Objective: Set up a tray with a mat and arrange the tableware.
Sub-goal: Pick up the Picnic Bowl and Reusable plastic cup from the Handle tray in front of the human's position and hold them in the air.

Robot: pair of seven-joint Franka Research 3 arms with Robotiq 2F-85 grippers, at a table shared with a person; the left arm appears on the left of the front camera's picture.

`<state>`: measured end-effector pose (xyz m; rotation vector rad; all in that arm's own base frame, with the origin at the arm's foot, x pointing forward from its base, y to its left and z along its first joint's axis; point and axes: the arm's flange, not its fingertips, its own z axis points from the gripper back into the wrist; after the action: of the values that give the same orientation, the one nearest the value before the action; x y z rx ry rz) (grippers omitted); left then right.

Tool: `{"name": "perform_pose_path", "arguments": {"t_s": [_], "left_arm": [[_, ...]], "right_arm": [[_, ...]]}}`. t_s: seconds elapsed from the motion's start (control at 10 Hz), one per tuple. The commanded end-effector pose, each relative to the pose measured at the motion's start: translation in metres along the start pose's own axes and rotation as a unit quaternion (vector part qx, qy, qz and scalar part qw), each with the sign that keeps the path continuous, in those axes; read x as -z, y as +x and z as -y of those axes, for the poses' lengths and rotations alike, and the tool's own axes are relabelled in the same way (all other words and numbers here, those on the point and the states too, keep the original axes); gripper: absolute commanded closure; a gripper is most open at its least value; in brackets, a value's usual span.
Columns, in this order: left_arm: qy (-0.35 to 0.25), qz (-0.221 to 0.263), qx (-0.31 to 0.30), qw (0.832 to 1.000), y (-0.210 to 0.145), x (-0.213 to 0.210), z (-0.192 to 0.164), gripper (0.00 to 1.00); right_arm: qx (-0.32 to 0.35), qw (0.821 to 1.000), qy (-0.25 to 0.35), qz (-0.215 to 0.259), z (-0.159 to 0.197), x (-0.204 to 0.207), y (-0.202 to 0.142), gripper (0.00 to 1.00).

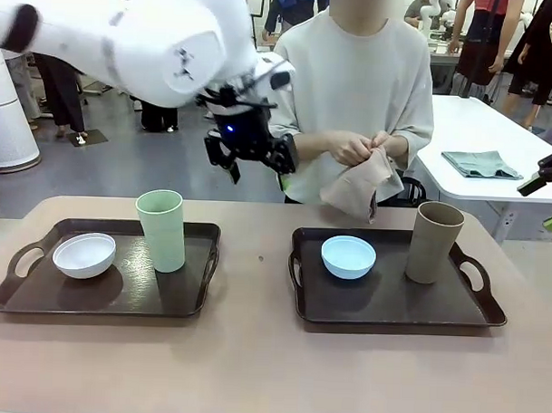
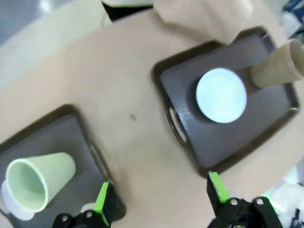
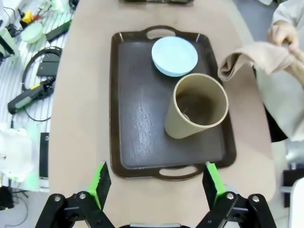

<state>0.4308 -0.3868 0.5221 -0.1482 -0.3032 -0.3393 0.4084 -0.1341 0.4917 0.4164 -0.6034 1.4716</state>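
Two dark brown trays lie on the tan table. The left tray (image 1: 37, 293) carries a white bowl (image 1: 84, 254) and a pale green tumbler (image 1: 162, 230). On the right tray (image 1: 390, 310) stand a light blue bowl (image 1: 349, 256) and a tan tumbler (image 1: 435, 241). Behind the right tray the person holds a beige mat (image 1: 358, 187) in both hands. My left gripper (image 1: 257, 170) hangs open high over the table's far middle. Below the left gripper (image 2: 160, 194) is bare tabletop between the two trays. My right gripper (image 3: 154, 183) is open, off to the right of the right tray (image 3: 137, 118), tan tumbler (image 3: 195, 111) and blue bowl (image 3: 174, 56).
A white side table (image 1: 469, 123) at the back right bears a folded grey-green cloth (image 1: 481, 164). Tools and cables (image 3: 33, 90) lie beside the tan table. Bare tabletop runs between the two trays and along the near edge.
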Motion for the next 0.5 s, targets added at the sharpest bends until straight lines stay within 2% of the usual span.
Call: {"name": "perform_pose_path", "arguments": {"t_s": [0.0,0.4], "left_arm": [[0.018,-0.014,-0.020,1.000,0.039,0.025,0.027,0.00],[0.024,-0.028,-0.026,0.999,0.063,0.074,0.058,0.00]], "right_arm": [[0.023,1.000,-0.001,0.006,0.003,0.006,-0.008,0.00],[0.030,0.999,0.015,0.021,0.015,0.034,-0.014,0.00]]}}
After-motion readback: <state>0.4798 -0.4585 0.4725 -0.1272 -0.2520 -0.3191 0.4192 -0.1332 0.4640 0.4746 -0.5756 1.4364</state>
